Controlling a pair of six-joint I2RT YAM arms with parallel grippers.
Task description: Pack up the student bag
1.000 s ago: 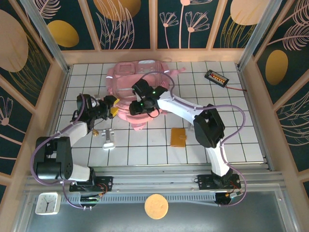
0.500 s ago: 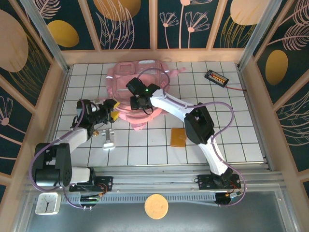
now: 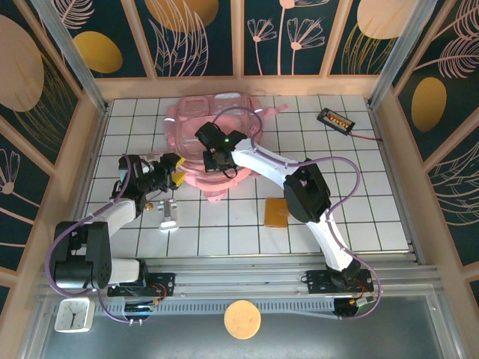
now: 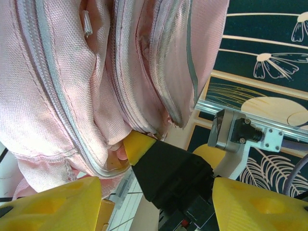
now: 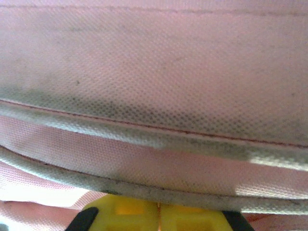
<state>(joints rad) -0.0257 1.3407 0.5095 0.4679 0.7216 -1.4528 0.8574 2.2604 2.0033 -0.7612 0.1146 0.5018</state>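
The right tool (image 3: 217, 158) has just closed against the student bag (image 3: 198, 112), which lies in the upper centre of the overhead frame. Its yellow fingers (image 5: 118, 211) meet beneath a zip seam (image 5: 144, 137), though whether they have caught fabric or a pull cannot be told. A second ago those jaws stood half open, lower right on the bag. The left tool (image 3: 174, 172), jaws wide and empty, sits just left of the bag. The likely aim is to open a pocket before packing begins. Elsewhere on the white tiled surface (image 3: 359, 202) lie an orange-brown flat square (image 3: 275, 212), lower centre, and a black device with a red lead (image 3: 334, 120), upper right — dark floral panels (image 3: 67, 45) wall the booth.
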